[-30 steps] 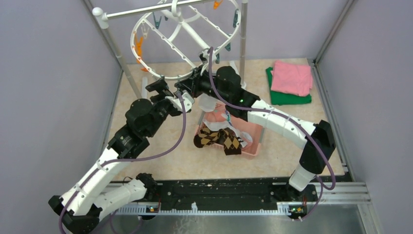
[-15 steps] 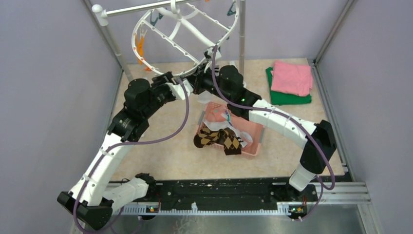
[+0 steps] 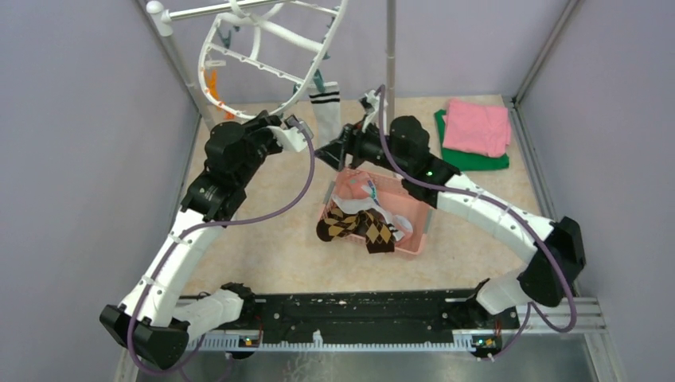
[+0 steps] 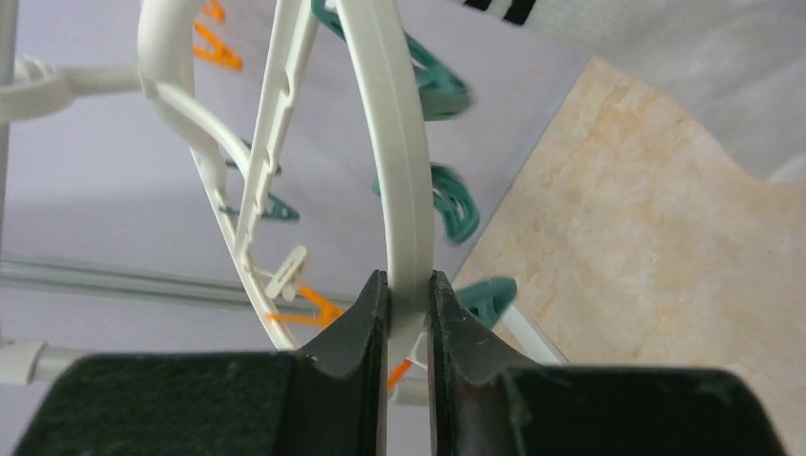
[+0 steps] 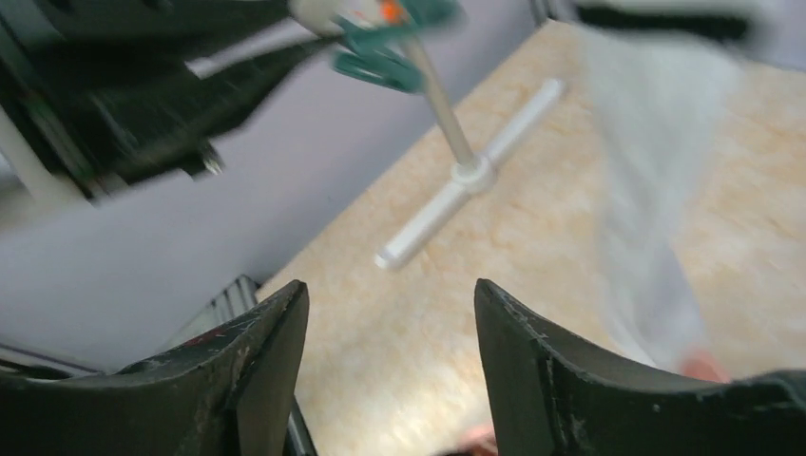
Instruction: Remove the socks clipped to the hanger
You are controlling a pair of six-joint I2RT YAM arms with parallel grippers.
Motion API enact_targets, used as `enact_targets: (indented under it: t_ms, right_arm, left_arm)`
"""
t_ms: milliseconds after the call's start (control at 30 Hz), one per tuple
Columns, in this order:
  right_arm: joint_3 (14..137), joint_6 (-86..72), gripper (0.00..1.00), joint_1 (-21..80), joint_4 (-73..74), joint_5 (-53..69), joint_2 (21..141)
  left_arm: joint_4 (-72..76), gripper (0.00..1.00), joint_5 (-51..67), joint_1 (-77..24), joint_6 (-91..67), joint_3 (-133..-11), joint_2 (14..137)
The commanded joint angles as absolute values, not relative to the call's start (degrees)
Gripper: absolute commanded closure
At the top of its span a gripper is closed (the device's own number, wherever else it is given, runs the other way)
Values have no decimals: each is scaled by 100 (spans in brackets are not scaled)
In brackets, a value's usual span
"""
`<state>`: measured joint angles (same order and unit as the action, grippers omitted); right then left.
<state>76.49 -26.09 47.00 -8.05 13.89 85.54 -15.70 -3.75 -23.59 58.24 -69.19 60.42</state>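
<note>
The white oval hanger (image 3: 239, 60) hangs tilted at the back left, with teal and orange clips along its rim. My left gripper (image 3: 293, 127) is shut on its lower rim; in the left wrist view the rim (image 4: 394, 152) runs between the pinched jaws (image 4: 409, 309). One white sock with dark stripes (image 3: 325, 111) hangs from a teal clip (image 3: 318, 80) on the rim. My right gripper (image 3: 338, 149) stands open just right of that sock, holding nothing. In the right wrist view the gripper (image 5: 390, 313) gapes over the floor, the sock (image 5: 646, 190) blurred to its right.
A pink basket (image 3: 414, 216) in the middle holds brown-and-black diamond socks (image 3: 354, 227) and pale ones. Folded pink and green cloths (image 3: 475, 127) lie at the back right. The stand's metal pole (image 3: 390, 48) rises behind the right gripper, its white foot (image 5: 466, 185) on the floor.
My left gripper has closed on the hanger's rim, and the hanger has swung up and to the left. My right gripper has opened and drawn back to the right, leaving the striped sock hanging.
</note>
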Motion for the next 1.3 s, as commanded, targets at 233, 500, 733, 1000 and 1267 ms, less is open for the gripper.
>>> enact_targets:
  t_ms: [233,500,733,1000,1267]
  right_arm:
    - [6646,-1751,17,3623,-1016,1519,7540]
    - [9047,-742,16,3405,-1115,3394,9654]
    - [10511,-612,21,3365,-1173,3902,10876]
    - [9940,-1260,98,3411,-2153,3961,10674]
    - [9380,-1240,98,3914,-2040,3106,10149]
  left_arm:
    - [-48,70,-871,-2259,6004,-6823,5674]
    - [-370,61,-539,-2259,5995,-6850,5415]
    - [-420,50,-639,-2259,6030,-6845,5342]
    - [-1240,1,75,-2259,5127,-7169,4990]
    - [-2881,1,1998,-2258,3926,-7478,4650]
